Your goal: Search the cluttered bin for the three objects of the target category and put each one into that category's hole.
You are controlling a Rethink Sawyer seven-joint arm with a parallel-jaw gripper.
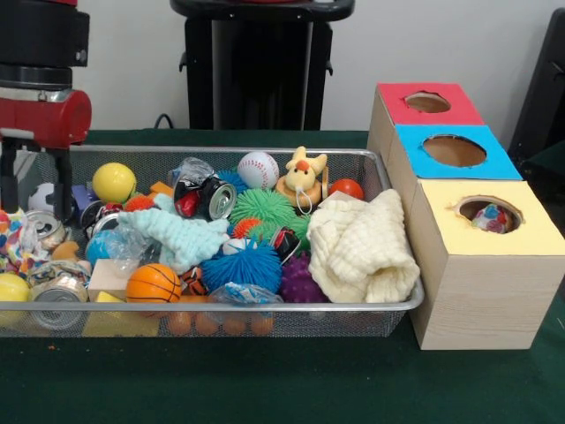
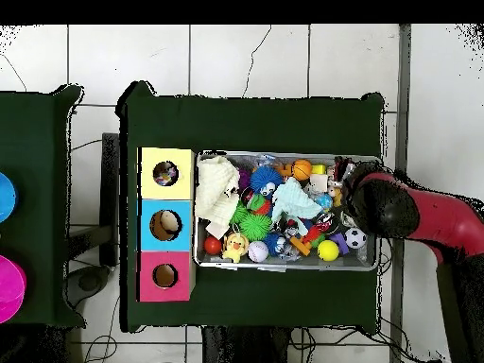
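While the end effector (image 1: 35,205) hangs with fingers spread and empty over the end of the bin (image 1: 265,152) toward the bench edge opposite the boxes, a polka-dot cloth (image 1: 14,240) lies bunched just beside it, and another shows inside the yellow box's hole (image 1: 488,215). The risk, I judge, is a pinch dragging up a neighbouring can (image 1: 55,296), or thin fabric slipping free on the carry across.

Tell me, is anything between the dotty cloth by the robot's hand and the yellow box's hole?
Yes: the dotty cloth sits at the bin's far end from the hole, with the toy heap and the piled cream cloth between. Above them, the way looks clear.
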